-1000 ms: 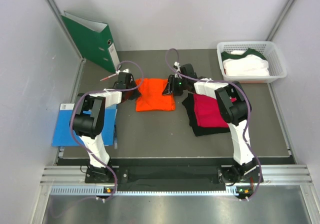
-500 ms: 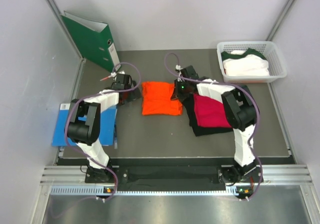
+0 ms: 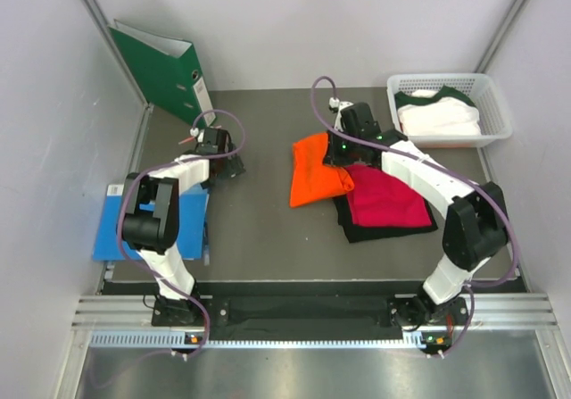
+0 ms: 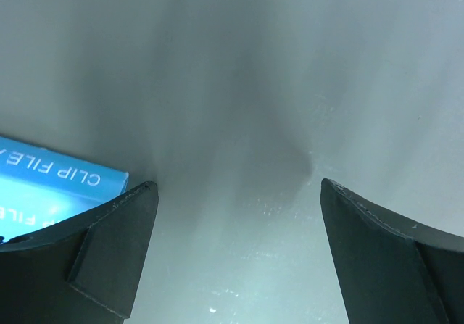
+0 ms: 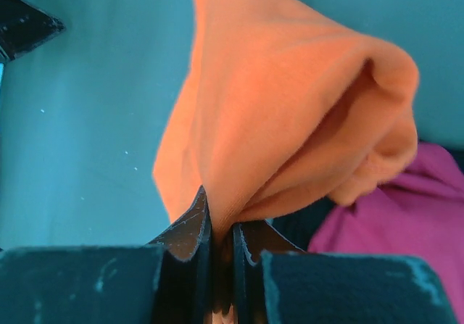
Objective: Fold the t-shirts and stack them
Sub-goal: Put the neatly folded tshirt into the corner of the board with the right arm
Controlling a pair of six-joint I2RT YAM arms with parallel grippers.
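Note:
The orange t-shirt (image 3: 314,169) hangs bunched from my right gripper (image 3: 344,154), partly over the left edge of the stack. In the right wrist view that gripper (image 5: 221,219) is shut on a fold of the orange cloth (image 5: 283,99). The magenta t-shirt (image 3: 385,199) lies folded on the black t-shirt (image 3: 359,230); both show beside the orange one, magenta (image 5: 395,222) and black (image 5: 299,227). The white t-shirt with dark green trim (image 3: 439,115) lies in the basket. My left gripper (image 3: 229,163) stands open over bare table, nothing between its fingers (image 4: 109,251).
A white mesh basket (image 3: 492,95) sits at the back right corner. A green ring binder (image 3: 161,70) leans at the back left. A blue folder (image 3: 109,229) lies by the left arm's base, its corner (image 4: 51,186) under the left gripper's view.
My left gripper let go of the orange shirt and opened. My right gripper shut on the shirt and carried it right, toward the magenta and black stack, bunching it up.

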